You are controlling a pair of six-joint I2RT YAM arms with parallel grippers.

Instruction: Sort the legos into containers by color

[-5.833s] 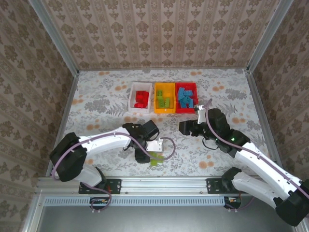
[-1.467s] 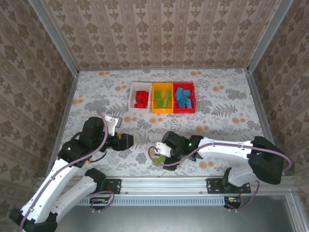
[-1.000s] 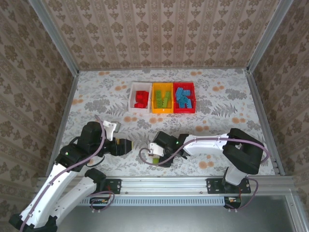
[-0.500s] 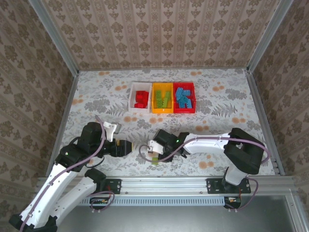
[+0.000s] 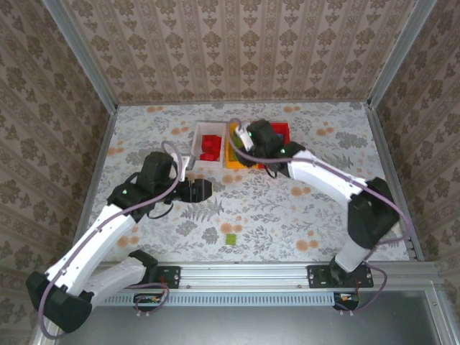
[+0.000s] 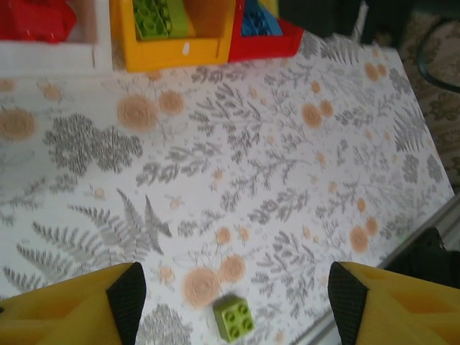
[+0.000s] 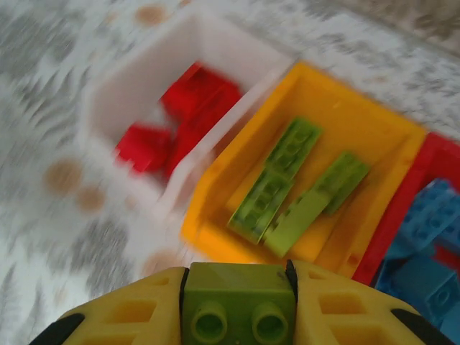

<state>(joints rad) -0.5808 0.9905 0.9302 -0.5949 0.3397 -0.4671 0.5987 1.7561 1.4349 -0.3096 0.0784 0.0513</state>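
My right gripper [image 5: 236,133] hovers over the near-left corner of the yellow-orange container [image 5: 244,166], shut on a lime green lego [image 7: 237,302] whose studs face the camera. Below it, several green legos [image 7: 287,180] lie in that container [image 7: 215,215]. Red legos [image 7: 187,115] fill the white container [image 5: 195,147], and blue legos [image 7: 431,230] the red container [image 5: 285,129]. A lone lime green lego [image 5: 231,238] sits on the table near the front edge. My left gripper [image 5: 200,190] is open at mid-table, with that lego [image 6: 233,318] on the table below the gap between its fingers [image 6: 126,298].
The three containers stand side by side at the back centre of the flower-patterned table [image 5: 323,208]. Patterned walls close in the back and sides. The metal front rail [image 5: 237,272] runs just in front of the lone lego.
My right gripper shut on a green lego near the front edge and carried it back over the yellow-orange container. The left arm swung forward toward the table's middle.
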